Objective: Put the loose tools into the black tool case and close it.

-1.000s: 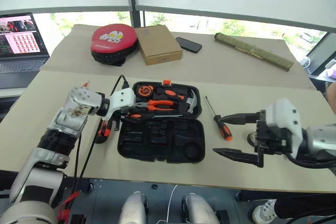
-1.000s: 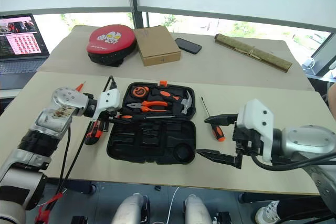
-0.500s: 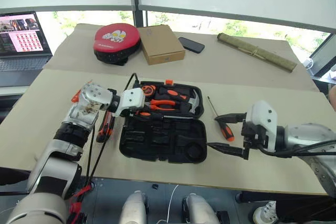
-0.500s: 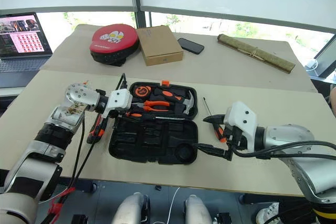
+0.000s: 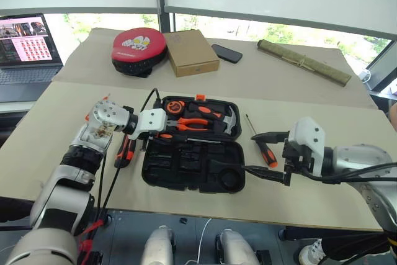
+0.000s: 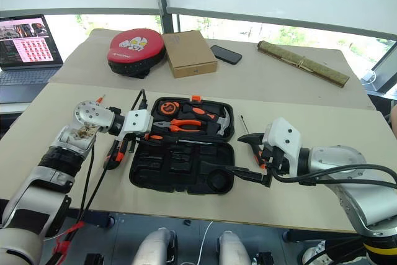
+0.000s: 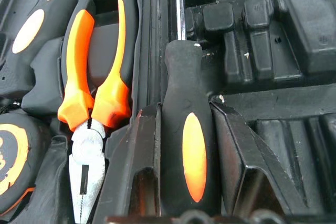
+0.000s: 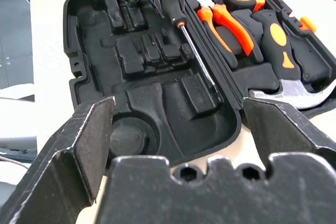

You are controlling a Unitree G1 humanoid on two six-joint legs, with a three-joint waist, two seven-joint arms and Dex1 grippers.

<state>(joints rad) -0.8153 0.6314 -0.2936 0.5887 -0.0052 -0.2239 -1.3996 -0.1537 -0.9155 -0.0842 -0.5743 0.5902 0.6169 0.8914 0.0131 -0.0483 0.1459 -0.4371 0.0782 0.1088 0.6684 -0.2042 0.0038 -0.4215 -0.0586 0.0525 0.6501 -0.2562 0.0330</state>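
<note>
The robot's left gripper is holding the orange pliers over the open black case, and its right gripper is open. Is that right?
Not quite. The left gripper is shut on a black-and-orange screwdriver, not the pliers, which sit in their slot beside it, as the left wrist view shows. The rest holds: the black case lies open and the right gripper is open.

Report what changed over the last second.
The right claw eased to the left, jaws wide open, by the loose screwdriver right of the black tool case. Nothing was taken hold of or let go. The left claw stayed clamped on the long screwdriver over the case's middle; the utility knife stayed left of the case.
</note>
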